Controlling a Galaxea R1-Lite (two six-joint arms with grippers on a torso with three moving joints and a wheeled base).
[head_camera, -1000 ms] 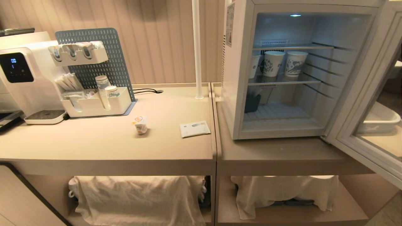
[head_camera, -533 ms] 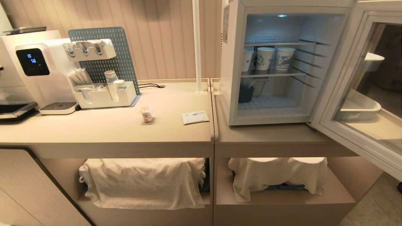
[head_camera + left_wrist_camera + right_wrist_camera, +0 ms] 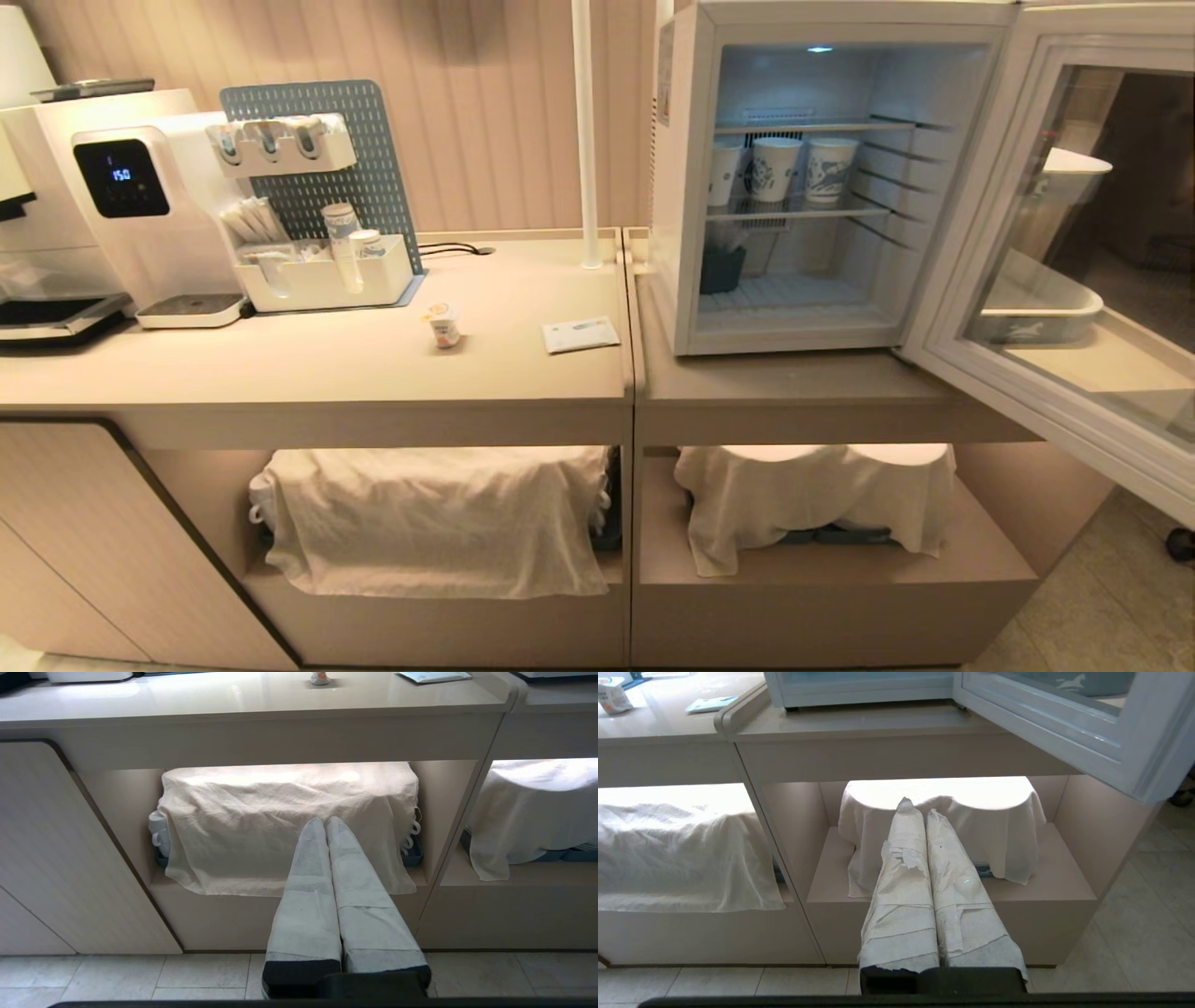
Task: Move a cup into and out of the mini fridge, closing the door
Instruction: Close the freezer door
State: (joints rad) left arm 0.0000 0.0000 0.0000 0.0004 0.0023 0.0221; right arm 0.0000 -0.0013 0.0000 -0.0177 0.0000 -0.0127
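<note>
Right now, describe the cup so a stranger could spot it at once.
On the beige counter left of the open fridge, the cup stands alone between the white organiser tray and a flat paper packet. It is tiny, white, orange-labelled, far smaller than the blue-printed paper cups inside the fridge.

The counter [image 3: 373,373] is smooth matt beige laminate with a soft sheen, and beneath it crumpled off-white woven cloth [image 3: 429,513] drapes the lower shelves. On the counter, the mini fridge [image 3: 681,187] has glossy white plastic walls, thin clear glass-like shelves and printed paper cups [image 3: 775,168]; its door [image 3: 1055,271] is glass-paned. Both grippers' fingers [image 3: 322,882] are wrapped in wrinkled white tape.
</note>
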